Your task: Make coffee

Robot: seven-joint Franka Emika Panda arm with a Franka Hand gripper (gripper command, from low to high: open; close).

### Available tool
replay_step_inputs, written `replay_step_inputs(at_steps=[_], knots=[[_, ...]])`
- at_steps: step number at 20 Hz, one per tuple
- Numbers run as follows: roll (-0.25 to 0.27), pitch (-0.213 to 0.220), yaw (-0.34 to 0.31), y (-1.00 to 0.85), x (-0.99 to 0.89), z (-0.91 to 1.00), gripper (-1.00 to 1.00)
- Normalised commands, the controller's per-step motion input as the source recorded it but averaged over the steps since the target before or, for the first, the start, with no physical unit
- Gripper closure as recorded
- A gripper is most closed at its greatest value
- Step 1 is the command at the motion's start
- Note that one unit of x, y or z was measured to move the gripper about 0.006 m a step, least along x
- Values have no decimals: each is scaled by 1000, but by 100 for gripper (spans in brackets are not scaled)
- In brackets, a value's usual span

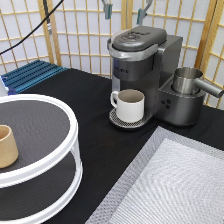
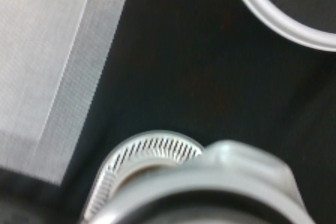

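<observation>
The grey coffee machine (image 1: 142, 55) stands at the exterior view's top middle with its lid down. A cream-white handled mug (image 1: 130, 105) sits on its round drip tray (image 1: 116, 120) under the spout. The coffee pod is out of view. The gripper's fingertips show at the top edge of the exterior view. The wrist view looks down from close by on the drip tray's grille (image 2: 150, 147) and a blurred pale rim (image 2: 225, 165) that seems to be the mug, with black tabletop around them.
A white two-tier turntable (image 1: 60, 112) at the exterior view's left carries a tan handleless cup (image 1: 6, 146); its rim shows in the wrist view (image 2: 300, 30). A steel jug (image 1: 187, 80) sits on the machine's side. A grey mat (image 1: 175, 185) (image 2: 52, 75) lies at bottom right. A blue rack (image 1: 32, 74) lies at top left.
</observation>
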Motion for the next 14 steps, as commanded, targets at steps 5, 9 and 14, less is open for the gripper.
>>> replay_step_inputs(at_steps=[5,9,14], knots=[[0,0,375,0,-51,-439,-100],[1,-13,367,-102,0,146,-100],[82,-95,268,-418,17,817,-100]])
